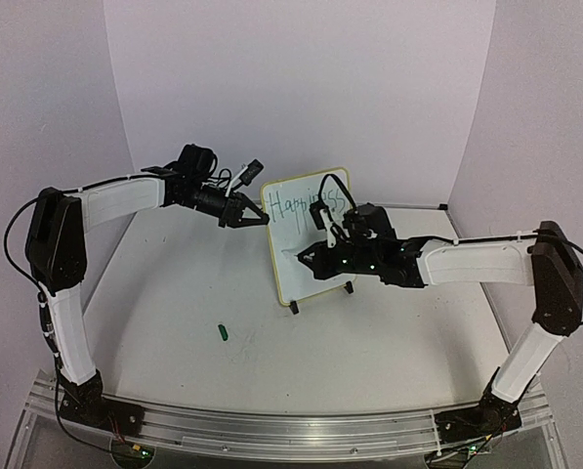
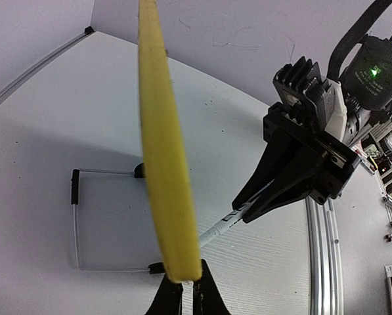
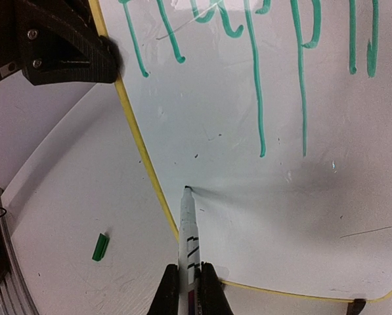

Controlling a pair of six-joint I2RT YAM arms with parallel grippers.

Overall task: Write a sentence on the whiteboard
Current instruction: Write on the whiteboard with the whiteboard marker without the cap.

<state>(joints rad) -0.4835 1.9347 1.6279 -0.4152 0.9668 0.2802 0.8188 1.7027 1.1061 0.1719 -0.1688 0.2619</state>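
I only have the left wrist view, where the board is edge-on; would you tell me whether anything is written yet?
Observer: Yes, the whiteboard shows green lettering, "Happiness", along its top.
Operator: Where is the marker tip?
Observer: The marker in the right gripper has its tip low on the whiteboard's left, below the H.
Operator: And the cap?
Observer: A green cap lies on the table in front of the whiteboard, to its left.

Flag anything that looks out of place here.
The green marker cap lies loose on the table, well apart from the whiteboard and the uncapped marker in the right gripper. Nothing else stands out.
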